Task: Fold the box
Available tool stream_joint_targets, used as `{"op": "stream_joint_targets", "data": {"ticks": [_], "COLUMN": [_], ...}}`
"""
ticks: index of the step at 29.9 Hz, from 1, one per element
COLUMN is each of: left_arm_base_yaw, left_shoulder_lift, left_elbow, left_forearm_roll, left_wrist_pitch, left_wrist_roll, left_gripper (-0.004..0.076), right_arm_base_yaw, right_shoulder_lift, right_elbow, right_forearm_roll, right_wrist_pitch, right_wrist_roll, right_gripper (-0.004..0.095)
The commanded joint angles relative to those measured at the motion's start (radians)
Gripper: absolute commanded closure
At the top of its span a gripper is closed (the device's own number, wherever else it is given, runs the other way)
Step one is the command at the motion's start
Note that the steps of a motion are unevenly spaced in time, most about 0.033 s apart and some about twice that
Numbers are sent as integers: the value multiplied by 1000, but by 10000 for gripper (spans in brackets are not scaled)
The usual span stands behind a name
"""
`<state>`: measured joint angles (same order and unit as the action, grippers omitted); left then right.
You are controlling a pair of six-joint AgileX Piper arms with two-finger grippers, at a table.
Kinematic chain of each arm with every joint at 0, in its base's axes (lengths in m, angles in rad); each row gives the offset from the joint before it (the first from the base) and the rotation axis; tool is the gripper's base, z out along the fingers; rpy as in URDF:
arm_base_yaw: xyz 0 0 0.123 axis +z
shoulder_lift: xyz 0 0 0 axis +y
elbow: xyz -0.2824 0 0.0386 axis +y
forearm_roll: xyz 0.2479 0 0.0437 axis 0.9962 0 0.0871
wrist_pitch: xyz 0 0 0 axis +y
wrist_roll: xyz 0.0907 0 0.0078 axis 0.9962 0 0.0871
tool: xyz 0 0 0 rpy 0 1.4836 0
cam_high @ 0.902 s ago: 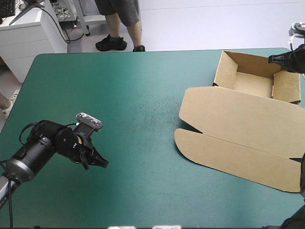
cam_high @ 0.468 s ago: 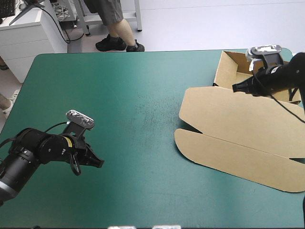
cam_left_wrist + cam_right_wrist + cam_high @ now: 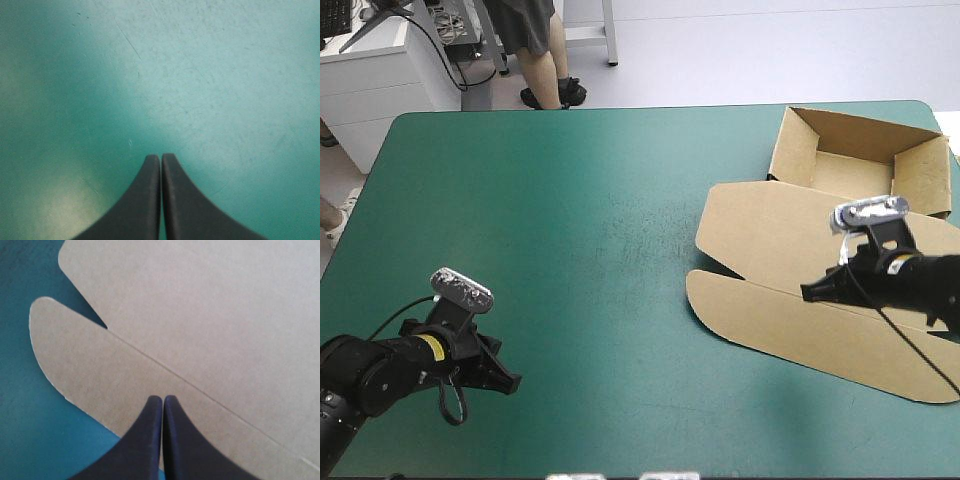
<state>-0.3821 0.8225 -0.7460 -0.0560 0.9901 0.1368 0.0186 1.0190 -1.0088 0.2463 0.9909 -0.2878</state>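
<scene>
The brown box lies at the table's right side as an open tray with raised walls at the far end and its lid flat toward the front. My right gripper hovers over the lid's front flap, shut, nothing held. In the right wrist view the box fills the scene ahead of the right gripper, whose fingers meet in a point above the flap's crease. My left gripper is near the table's front left, far from the box, shut and empty. The left wrist view shows only bare teal-green cover ahead of the left gripper.
The teal-green table stretches bare between the two arms. The box's tray end sits close to the far right corner, and the lid's front flap reaches near the right edge.
My right gripper has swept from the tray's far wall toward the front, now over the lid's front flap. My left gripper has drawn back toward the front left corner.
</scene>
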Motion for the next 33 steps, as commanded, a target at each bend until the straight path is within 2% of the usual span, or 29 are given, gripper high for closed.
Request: {"op": "stream_joint_targets", "data": {"ticks": [1, 9, 14, 20, 27, 33], "left_arm_base_yaw": [-5, -5, -5, -5, -5, -5], "left_shoulder_lift": [-46, -70, -70, -70, -70, -70], "left_elbow": [35, 163, 201, 228, 228, 228], "left_forearm_roll": [-42, -51, -66, -91, -91, -101], "left_wrist_pitch": [-81, -151, -169, -193, -128, -125], "left_wrist_roll": [-6, -3, -3, 5, 5, 5], "left_gripper": [732, 732, 732, 732, 732, 732], "right_arm_base_yaw": [4, 4, 4, 4, 4, 4], "right_shoulder_lift": [-108, -332, -430, -486, -486, -486], "right_elbow": [93, 388, 487, 513, 513, 513], "right_forearm_roll": [16, 19, 19, 21, 38, 38], "right_wrist_pitch": [-90, -157, -189, -200, -157, -157], "right_wrist_roll": [-27, -29, -35, -35, -31, -31], "right_gripper": [916, 918, 917, 927, 927, 927]}}
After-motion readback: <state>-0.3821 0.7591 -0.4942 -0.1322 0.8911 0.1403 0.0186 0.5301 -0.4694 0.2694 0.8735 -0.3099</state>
